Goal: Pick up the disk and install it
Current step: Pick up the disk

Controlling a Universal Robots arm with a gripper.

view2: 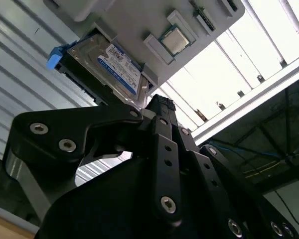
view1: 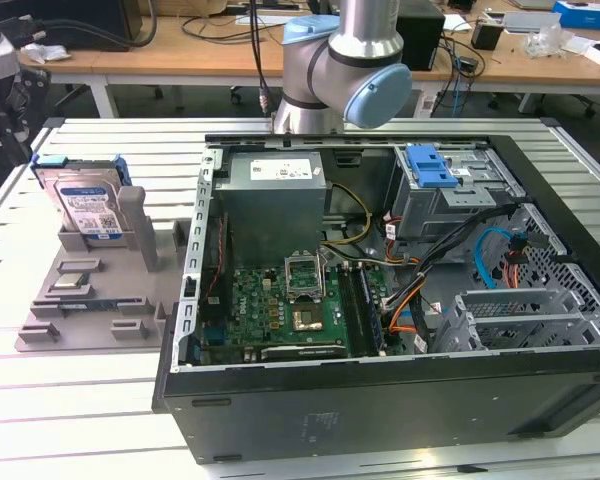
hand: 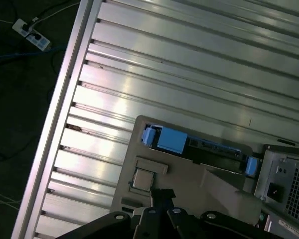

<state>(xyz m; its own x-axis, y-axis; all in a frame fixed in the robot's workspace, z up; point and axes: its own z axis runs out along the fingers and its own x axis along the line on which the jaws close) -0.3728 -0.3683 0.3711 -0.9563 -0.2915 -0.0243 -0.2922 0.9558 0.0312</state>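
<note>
The disk stands on edge in a slot of the grey holder, at the exterior view's left, outside the computer case. It is silver with a white and blue label and a blue bracket. In the second wrist view the disk lies beyond my gripper, whose black fingertips are together with nothing between them. In the first wrist view my gripper hangs above the holder, apart from the disk's blue-edged top.
The open computer case lies on the slatted metal table. Inside it are a grey power supply, a motherboard, cables, and a drive bay with a blue latch. A small chip rests on the holder.
</note>
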